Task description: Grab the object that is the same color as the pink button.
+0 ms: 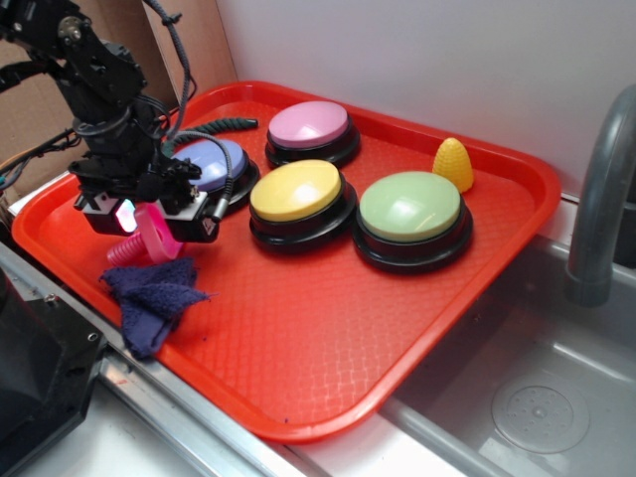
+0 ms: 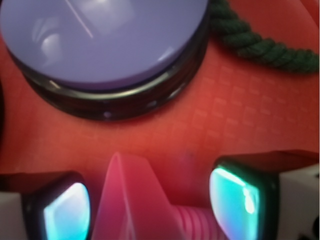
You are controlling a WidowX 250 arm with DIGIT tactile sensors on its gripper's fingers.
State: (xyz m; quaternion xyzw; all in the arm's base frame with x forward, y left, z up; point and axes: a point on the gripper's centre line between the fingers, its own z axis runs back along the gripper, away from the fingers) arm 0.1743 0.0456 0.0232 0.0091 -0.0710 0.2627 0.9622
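Red tray [image 1: 328,328] on worktop beside sink. Pink bolt [image 1: 149,237] lay near tray's left edge, just beside blue cloth [image 1: 151,296]. Pincer [image 2: 150,205] open, straddling bolt, pads not yet touching. Best closed squarely on head, before lifting.

The black arm reaches down from the upper left of the exterior frame, cables trailing along its links. Its hand [image 1: 149,221] points downward at the left of the frame. In the wrist view the hand [image 2: 150,205] stands open, its glowing pads [image 2: 235,202] apart at the bottom corners.
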